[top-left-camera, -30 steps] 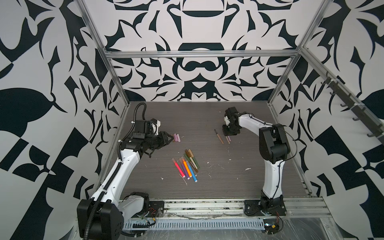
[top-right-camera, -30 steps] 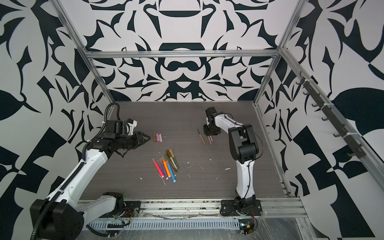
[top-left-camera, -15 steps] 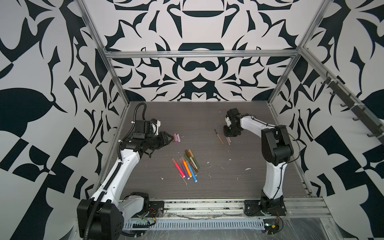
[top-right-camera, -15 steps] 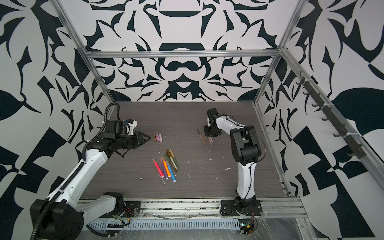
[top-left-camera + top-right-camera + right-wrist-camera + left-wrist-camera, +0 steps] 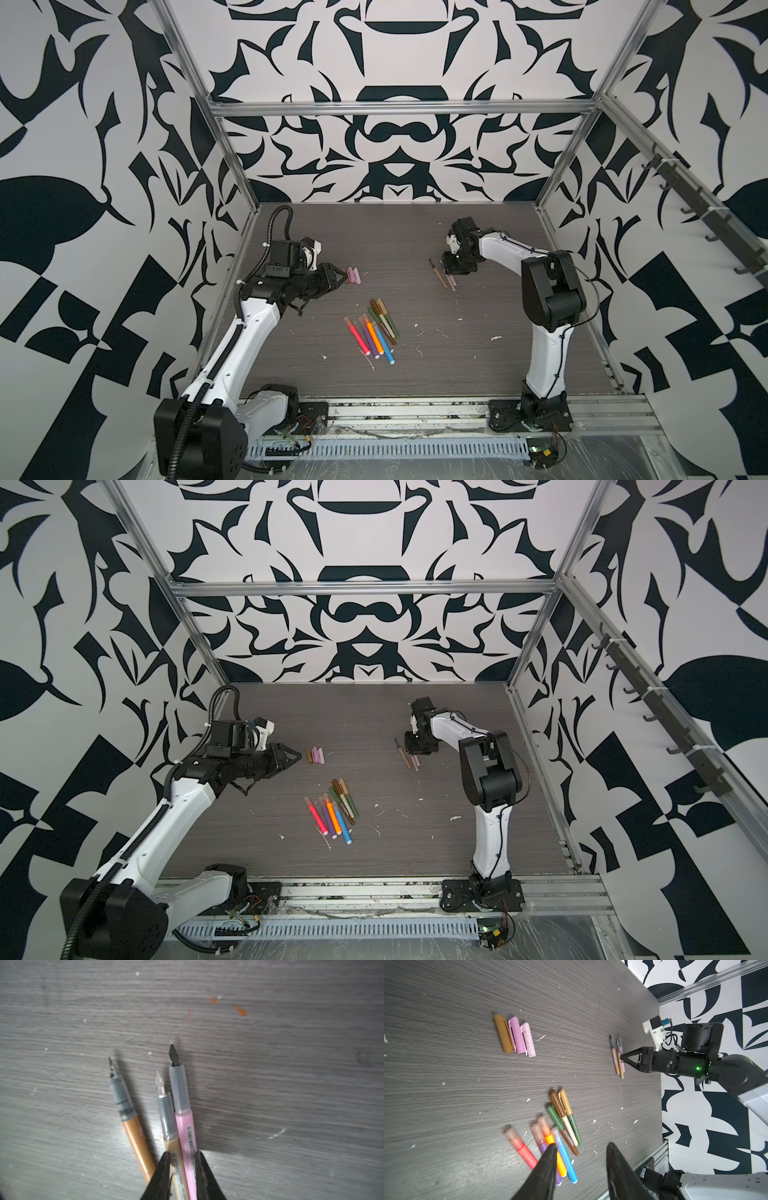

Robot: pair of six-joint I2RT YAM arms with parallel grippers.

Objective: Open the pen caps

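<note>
2 top cams high, same table (image 5: pixel 478 374); wrists close.

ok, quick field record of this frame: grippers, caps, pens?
left gripper: open, empty, beside the loose caps
right gripper: jaws straddle the pink pen and tan pen, both lying on the table; grip unclear
loose caps: three, side by side: brown, lilac, pink
uncapped pens: three, at the right gripper, nibs bare
capped pens: cluster mid-table, untouched

table (image 5: pixel 457 374) grey wood-grain; walls (image 5: pixel 395 145) black-and-white; loose caps (image 5: pixel 516 1035) brown, pink, lilac
</note>
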